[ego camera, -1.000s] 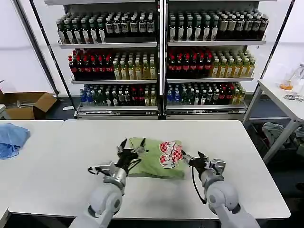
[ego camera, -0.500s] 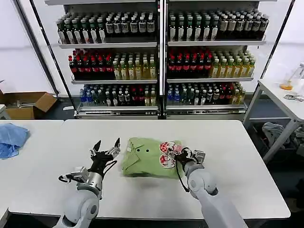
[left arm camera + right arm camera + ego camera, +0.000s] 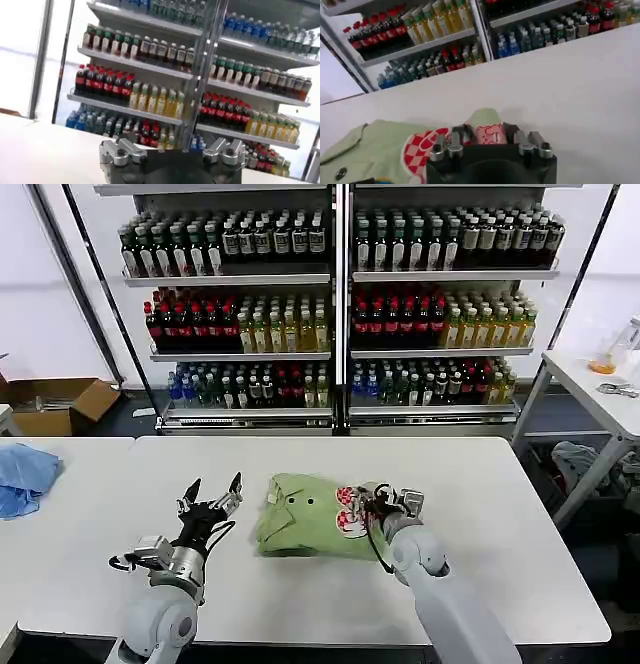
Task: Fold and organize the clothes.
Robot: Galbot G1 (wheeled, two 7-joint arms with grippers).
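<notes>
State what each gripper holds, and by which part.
The left gripper is open beside the shirt and holds nothing. The right gripper is shut on the shirt's right edge, at the red-and-white checked print.

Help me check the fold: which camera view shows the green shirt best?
The head view: the whole folded shirt lies on the white table, with the right end effector at its printed edge. The right wrist view shows part of it close up. The left wrist view faces the shelves.
</notes>
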